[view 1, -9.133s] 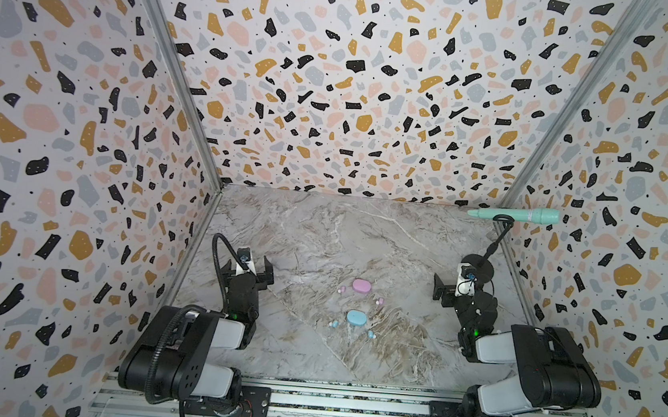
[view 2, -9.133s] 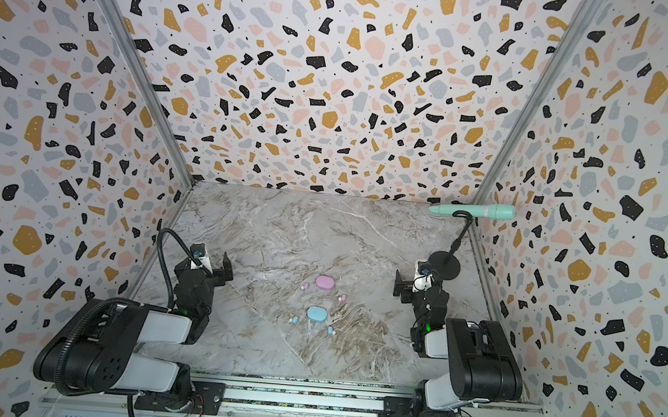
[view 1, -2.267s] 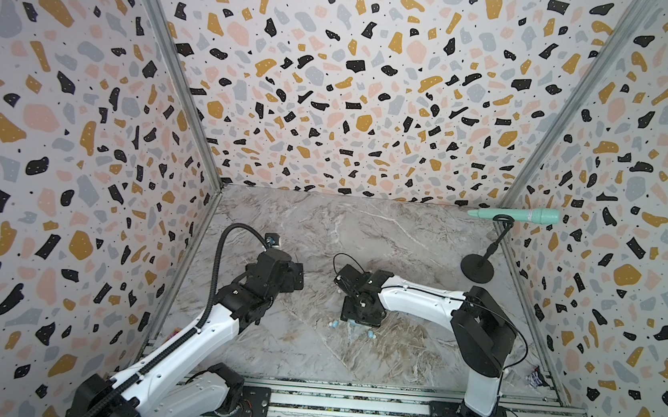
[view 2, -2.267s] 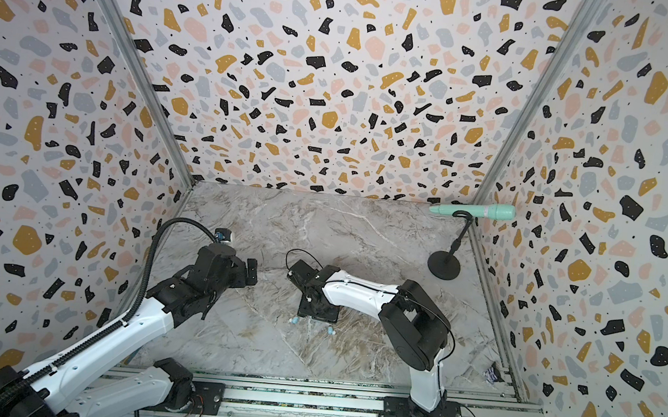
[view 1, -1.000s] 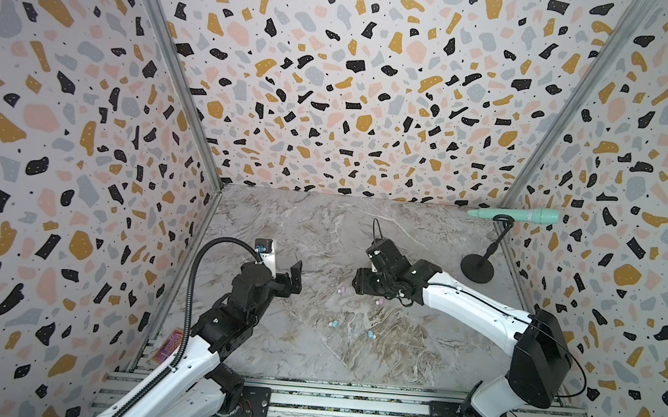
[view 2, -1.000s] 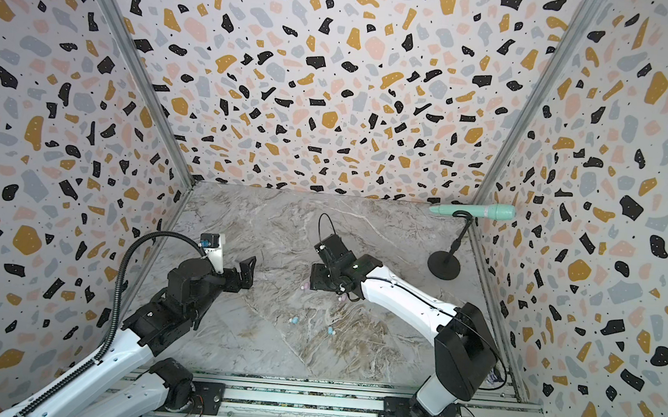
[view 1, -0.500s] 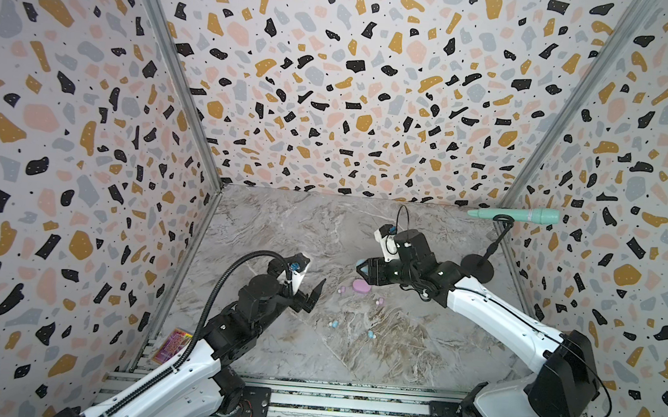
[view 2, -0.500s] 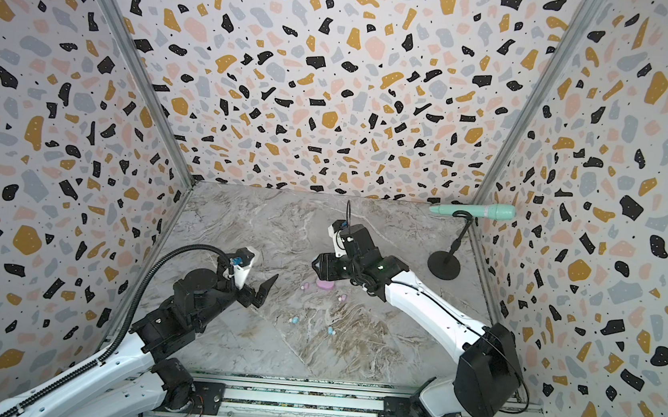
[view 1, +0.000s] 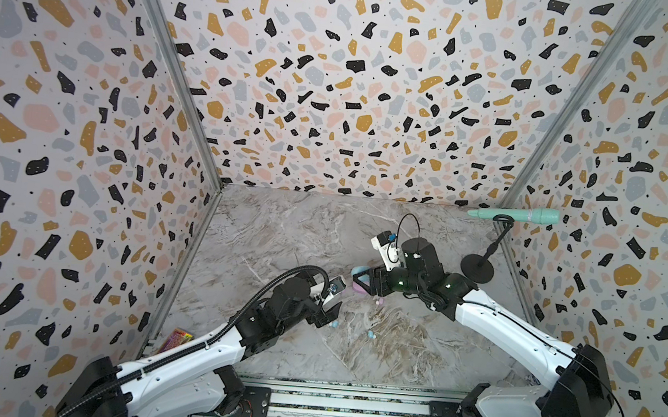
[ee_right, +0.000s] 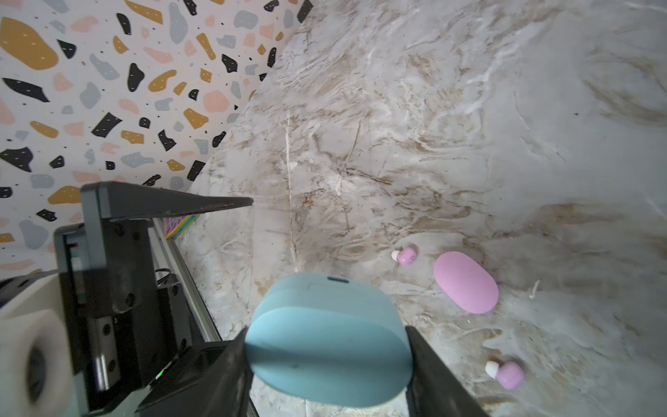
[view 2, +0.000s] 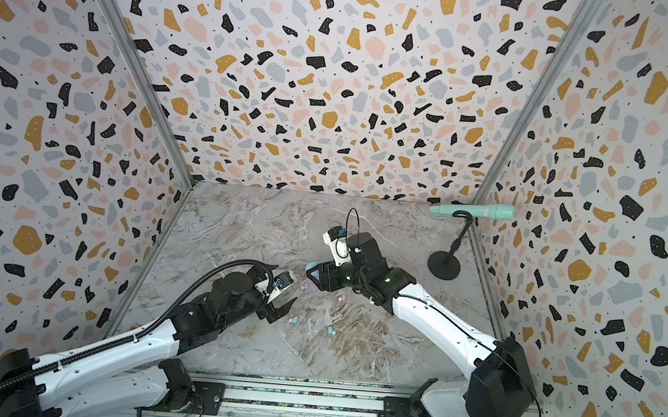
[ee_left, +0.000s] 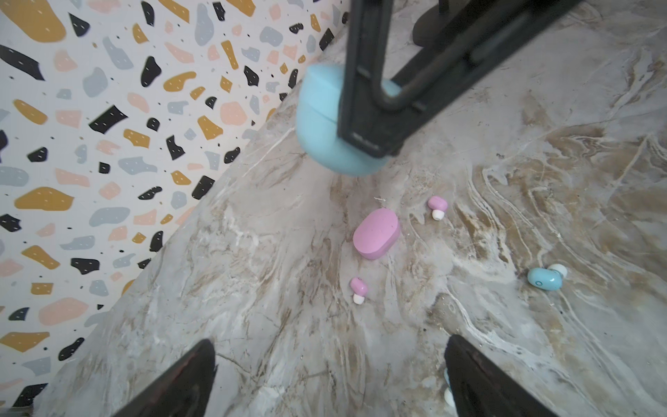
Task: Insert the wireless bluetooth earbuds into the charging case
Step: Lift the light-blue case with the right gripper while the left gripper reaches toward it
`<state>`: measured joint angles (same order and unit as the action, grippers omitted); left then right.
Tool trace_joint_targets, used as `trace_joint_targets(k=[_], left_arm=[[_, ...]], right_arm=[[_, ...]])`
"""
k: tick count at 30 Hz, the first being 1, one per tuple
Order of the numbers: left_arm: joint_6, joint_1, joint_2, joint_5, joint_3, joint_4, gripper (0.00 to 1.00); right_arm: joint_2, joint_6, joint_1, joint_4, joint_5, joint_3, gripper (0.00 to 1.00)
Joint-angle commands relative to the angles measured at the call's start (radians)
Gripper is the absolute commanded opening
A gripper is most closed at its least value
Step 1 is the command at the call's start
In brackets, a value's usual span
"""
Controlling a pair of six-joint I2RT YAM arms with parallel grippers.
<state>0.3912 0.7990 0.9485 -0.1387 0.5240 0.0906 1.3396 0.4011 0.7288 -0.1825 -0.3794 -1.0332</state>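
My right gripper (view 1: pixel 361 281) (ee_right: pixel 328 361) is shut on the closed light blue charging case (ee_right: pixel 328 339) (ee_left: pixel 321 137) and holds it above the table. Below it lies a closed pink case (ee_left: pixel 376 234) (ee_right: pixel 465 283), with two pink earbuds (ee_left: pixel 437 205) (ee_left: pixel 359 289) beside it. Two blue earbuds (view 1: pixel 333 324) (view 1: pixel 371 334) lie nearer the front. My left gripper (view 1: pixel 330 315) (ee_left: pixel 330 379) hangs open and empty well over the table. One blue earbud (ee_left: pixel 447 393) peeks out beside its finger, and the other (ee_left: pixel 545 278) lies farther off.
A teal microphone (view 1: pixel 515 213) rests on a black stand whose base (view 1: pixel 477 269) sits at the back right. A small colourful object (view 1: pixel 175 338) lies against the left wall near the front. Patterned walls close in three sides.
My left gripper has reached in toward the middle and risen a little. The right gripper, now holding the blue case, has also reached in and risen.
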Motion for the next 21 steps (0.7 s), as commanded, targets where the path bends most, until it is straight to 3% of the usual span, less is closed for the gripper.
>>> trace_joint_targets(k=[1, 11, 21], left_arm=[[0.039, 0.007, -0.026, -0.012, -0.013, 0.095, 1.0], [0.051, 0.035, -0.052, 0.032, -0.013, 0.066, 0.99], [0.064, 0.064, -0.083, 0.04, -0.035, 0.062, 0.94]], right_arm=[[-0.015, -0.027, 0.004, 0.058, -0.107, 0.009, 0.0], [0.051, -0.079, 0.004, 0.078, -0.28, -0.001, 0.0], [0.076, -0.099, 0.007, 0.073, -0.318, -0.008, 0.0]])
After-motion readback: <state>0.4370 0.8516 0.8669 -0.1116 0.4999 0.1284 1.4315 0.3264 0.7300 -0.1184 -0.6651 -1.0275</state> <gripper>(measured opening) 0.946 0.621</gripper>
